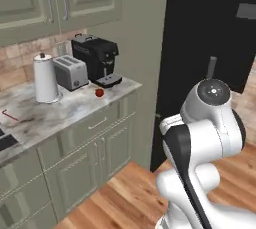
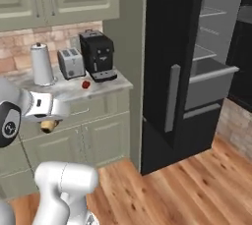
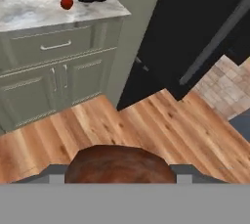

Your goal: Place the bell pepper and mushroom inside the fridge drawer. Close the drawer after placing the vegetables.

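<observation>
Fingers: the dark two-finger gripper (image 3: 119,181) is clamped on the small mushroom with the rounded brown cap (image 3: 119,165), one finger at each side of the cap at the 6 o'clock edge of the hand view.
Mushroom: in the right base view it hangs as a tan lump (image 2: 47,126) under the white hand at 9 o'clock, in the air in front of the cabinet, well apart from the fridge.
Pepper: the small, round, glossy red bell pepper (image 1: 99,93) sits on the marbled grey tabletop (image 1: 30,113), just in front of the black coffee machine (image 1: 97,60); the hand view has it up at 11 o'clock (image 3: 67,2).
Neighbours: a silver two-slot toaster (image 1: 71,72) stands beside the coffee machine, and a white paper-towel roll on an upright holder (image 1: 45,79) stands next to the toaster.
Fridge: the tall black fridge (image 2: 167,47) stands open at 2 o'clock in the right base view.
Drawer: the wide, shallow grey fridge drawer (image 2: 209,89) is pulled out, sticking forward past the grey shelves above it.
Floor: warm wooden planks (image 3: 161,120) lie below the hand.
</observation>
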Robot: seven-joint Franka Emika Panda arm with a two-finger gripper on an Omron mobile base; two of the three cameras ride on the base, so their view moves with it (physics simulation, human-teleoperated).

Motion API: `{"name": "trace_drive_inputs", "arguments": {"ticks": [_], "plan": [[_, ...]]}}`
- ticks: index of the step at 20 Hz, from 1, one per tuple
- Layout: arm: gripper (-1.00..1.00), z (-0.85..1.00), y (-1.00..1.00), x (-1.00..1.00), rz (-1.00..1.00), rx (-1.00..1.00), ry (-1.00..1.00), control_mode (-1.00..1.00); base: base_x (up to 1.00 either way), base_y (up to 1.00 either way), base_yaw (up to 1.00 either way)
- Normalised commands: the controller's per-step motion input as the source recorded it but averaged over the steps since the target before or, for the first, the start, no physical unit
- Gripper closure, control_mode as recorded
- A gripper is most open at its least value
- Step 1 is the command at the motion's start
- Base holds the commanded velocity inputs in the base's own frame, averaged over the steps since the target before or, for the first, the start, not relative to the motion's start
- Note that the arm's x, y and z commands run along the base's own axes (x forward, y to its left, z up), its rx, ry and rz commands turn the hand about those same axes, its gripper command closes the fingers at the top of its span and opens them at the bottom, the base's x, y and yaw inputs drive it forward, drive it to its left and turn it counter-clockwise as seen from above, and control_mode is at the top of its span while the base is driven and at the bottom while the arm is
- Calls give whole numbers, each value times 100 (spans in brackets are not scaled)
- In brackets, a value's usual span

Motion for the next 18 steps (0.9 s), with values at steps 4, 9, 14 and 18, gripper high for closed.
{"name": "trace_drive_inputs", "arguments": {"ticks": [4,9,14,18], "plan": [[100,0,0,0,0,0,0,100,-34,-54,-68],[100,0,0,0,0,0,0,100,-3,-85,-63],[100,0,0,0,0,0,0,100,24,-100,-31],[100,0,0,0,0,0,0,100,53,-100,-4]]}}
